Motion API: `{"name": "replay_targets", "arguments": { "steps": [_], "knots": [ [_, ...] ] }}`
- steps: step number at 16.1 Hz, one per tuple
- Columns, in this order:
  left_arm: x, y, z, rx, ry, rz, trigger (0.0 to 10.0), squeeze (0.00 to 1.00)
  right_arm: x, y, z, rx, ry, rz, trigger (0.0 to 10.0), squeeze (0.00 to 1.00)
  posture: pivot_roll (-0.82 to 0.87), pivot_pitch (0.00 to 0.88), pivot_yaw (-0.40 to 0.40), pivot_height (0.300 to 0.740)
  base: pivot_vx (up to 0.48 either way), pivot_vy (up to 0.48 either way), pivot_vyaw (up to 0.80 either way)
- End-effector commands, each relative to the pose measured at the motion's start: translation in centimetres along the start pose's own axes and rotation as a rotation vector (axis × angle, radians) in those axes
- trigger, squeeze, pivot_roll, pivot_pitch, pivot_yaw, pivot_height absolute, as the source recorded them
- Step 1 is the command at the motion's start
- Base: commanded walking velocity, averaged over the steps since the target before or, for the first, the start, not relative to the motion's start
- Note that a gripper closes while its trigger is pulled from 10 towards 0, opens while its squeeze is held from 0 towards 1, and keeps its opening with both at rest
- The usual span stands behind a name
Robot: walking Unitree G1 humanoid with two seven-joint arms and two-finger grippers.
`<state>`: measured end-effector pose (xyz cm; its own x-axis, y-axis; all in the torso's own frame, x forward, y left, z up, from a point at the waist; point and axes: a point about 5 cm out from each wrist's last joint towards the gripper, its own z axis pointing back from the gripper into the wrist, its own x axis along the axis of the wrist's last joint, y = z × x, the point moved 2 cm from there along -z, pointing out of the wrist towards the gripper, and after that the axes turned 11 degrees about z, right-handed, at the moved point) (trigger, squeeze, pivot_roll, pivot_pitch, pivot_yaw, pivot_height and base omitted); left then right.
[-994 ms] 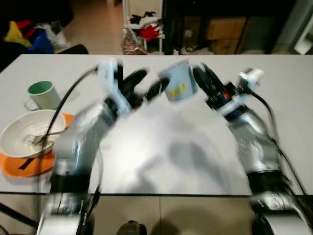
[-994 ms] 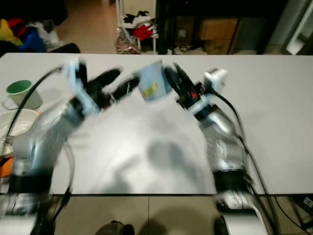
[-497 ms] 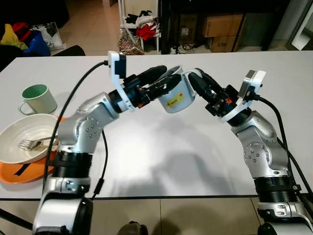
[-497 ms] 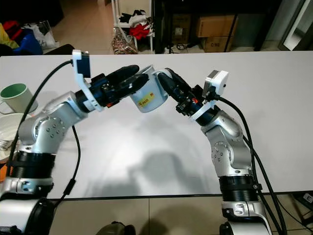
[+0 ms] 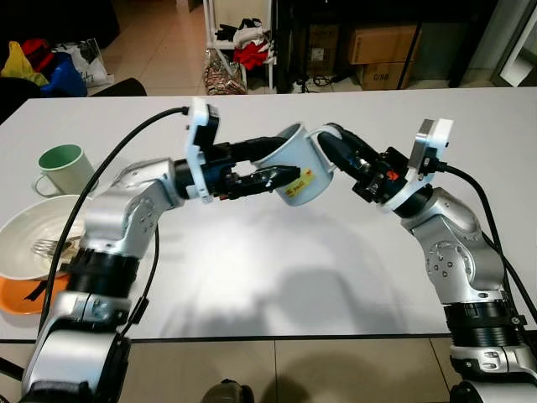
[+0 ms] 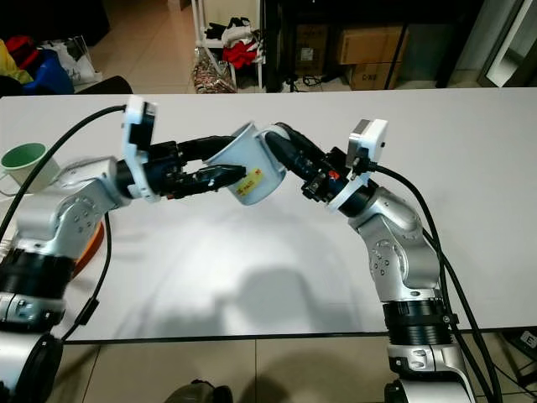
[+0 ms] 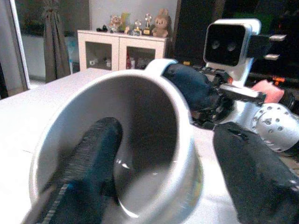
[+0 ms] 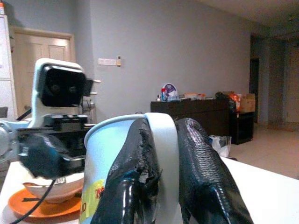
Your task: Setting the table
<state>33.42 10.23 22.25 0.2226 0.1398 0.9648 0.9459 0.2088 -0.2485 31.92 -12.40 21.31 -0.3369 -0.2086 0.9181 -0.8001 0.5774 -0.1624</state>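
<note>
The mug hangs tilted in the air above the middle of the table, well apart from the place setting, and only the right gripper has hold of it. The right gripper is clamped on the mug's handle, its two fingers pinching the loop from either side, as the right wrist view shows plainly. The left gripper straddles the mug's wall, one finger inside the bowl and the other outside; those jaws are not pressing on the wall, only placed open around it. The risk lies in this handover: if the right gripper lets go before the left has truly closed, the tilted mug would likely drop to the table below it. If both pull while gripping, the mug may twist out of the pinch. The green cup and the bowl on its orange plate stand far to the mug's left.
</note>
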Motion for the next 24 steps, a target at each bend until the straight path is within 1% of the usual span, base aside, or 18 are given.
{"name": "replay_targets", "arguments": {
  "steps": [1,2,5,6,8,9,11,13,15,23,24],
  "knots": [
    [0.1,0.4,0.1,0.013,0.027,-0.023,0.0,0.0,1.5,0.3,-0.8,0.046,-0.05,0.033,10.0,0.0,0.06,0.0,0.079,0.74,0.0,0.0,0.0],
    [0.2,0.4,0.1,-0.004,0.028,-0.019,0.0,0.0,1.5,0.3,-0.8,0.049,-0.049,0.034,10.0,0.0,0.06,0.0,0.083,0.74,0.0,0.0,0.0],
    [0.5,-0.4,0.3,-0.111,0.041,0.003,0.0,0.0,1.6,0.4,-0.7,0.058,-0.042,0.036,10.0,0.0,0.06,0.0,0.088,0.74,0.0,0.0,0.0],
    [0.6,-1.2,0.4,-0.196,0.057,0.053,0.0,0.0,1.5,0.5,-0.5,0.076,-0.033,0.033,10.0,0.0,0.06,0.0,0.091,0.74,0.0,0.0,0.0],
    [0.3,-1.8,0.5,-0.261,0.09,0.102,0.0,0.0,1.4,0.7,-0.4,0.106,-0.017,0.028,10.0,0.0,0.05,0.0,0.092,0.74,0.0,0.0,0.0],
    [-0.1,-2.1,0.5,-0.28,0.117,0.111,0.0,0.0,1.4,0.8,-0.4,0.121,-0.009,0.024,10.0,0.0,0.05,0.0,0.092,0.74,0.0,0.0,0.0],
    [-0.8,-2.0,0.4,-0.282,0.155,0.115,0.0,0.0,1.3,1.0,-0.3,0.147,0.002,0.016,10.0,0.0,0.06,0.0,0.093,0.74,0.0,0.0,0.0],
    [-1.1,-1.6,0.2,-0.251,0.188,0.099,0.0,0.0,1.3,1.1,-0.4,0.164,0.011,0.016,10.0,0.0,0.05,0.0,0.094,0.74,0.0,0.0,0.0],
    [-1.0,-1.5,0.3,-0.24,0.19,0.097,0.0,0.0,1.4,1.1,-0.4,0.172,0.014,0.019,10.0,0.0,0.05,0.0,0.094,0.74,0.0,0.0,0.0],
    [-0.8,-1.5,0.5,-0.256,0.188,0.095,0.0,0.0,1.3,1.0,-0.3,0.187,0.029,0.017,10.0,0.0,0.05,0.0,0.091,0.74,0.0,0.0,0.0],
    [-0.7,-1.4,0.5,-0.254,0.191,0.071,0.0,0.0,1.2,1.1,-0.2,0.196,0.039,0.004,10.0,0.23,0.05,0.0,0.091,0.74,0.0,0.0,0.0]
  ]
}}
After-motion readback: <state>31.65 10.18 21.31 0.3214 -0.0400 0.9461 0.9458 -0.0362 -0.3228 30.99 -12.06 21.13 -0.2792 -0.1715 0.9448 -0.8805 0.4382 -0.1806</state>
